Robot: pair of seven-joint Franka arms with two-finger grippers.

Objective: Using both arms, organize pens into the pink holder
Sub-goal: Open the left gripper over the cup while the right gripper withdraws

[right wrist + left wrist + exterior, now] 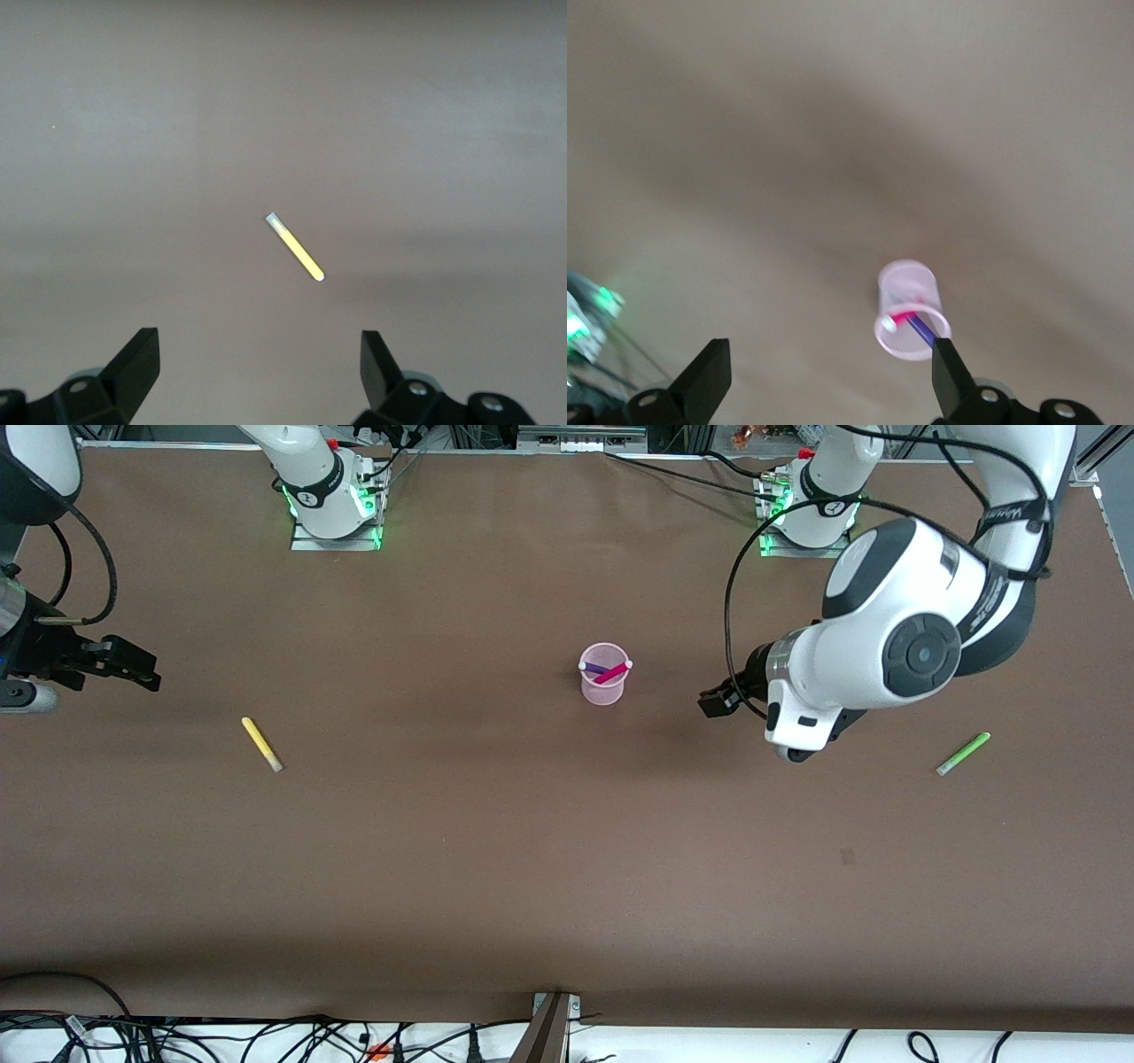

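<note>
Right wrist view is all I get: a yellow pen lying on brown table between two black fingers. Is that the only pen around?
Observer: No. A lime green marker pen lies flat toward the left arm's end of the brown table.
Operator: Is there somewhere to put them?
Observer: Yes, a small translucent pink plastic cup stands mid-table, farther from the front camera than the yellow marker pen.
Operator: Is it empty?
Observer: No, a magenta-pink pen and a dark purple pen lean crossed inside it.
Operator: And the other arm?
Observer: The left gripper is open and empty beside the cup; the right gripper is open too.
</note>
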